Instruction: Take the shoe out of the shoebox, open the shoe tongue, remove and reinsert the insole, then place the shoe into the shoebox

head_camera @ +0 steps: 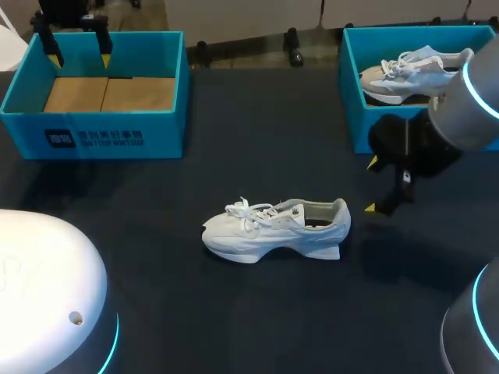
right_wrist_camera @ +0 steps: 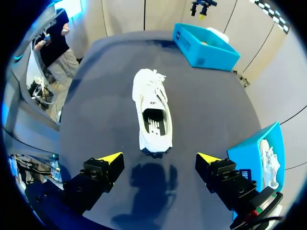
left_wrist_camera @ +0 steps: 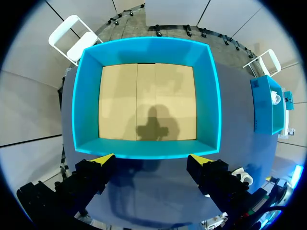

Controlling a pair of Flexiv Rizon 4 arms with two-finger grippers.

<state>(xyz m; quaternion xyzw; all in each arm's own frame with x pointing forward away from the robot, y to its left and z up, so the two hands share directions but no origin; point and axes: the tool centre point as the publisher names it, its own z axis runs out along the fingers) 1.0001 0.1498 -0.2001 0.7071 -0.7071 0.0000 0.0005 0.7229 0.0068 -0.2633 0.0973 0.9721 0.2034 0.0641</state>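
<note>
white shoe point(head_camera: 277, 227) upright on table point(head_camera: 257, 132), right gripper point(head_camera: 372, 185) spread wide near its heel, left gripper point(head_camera: 78, 58) spread wide over teal shoebox point(head_camera: 93, 134)

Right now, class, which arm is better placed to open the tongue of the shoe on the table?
Probably right. The right end effector, open, sits just behind the shoe; the left end effector hangs over the empty shoebox, away from it.
</note>
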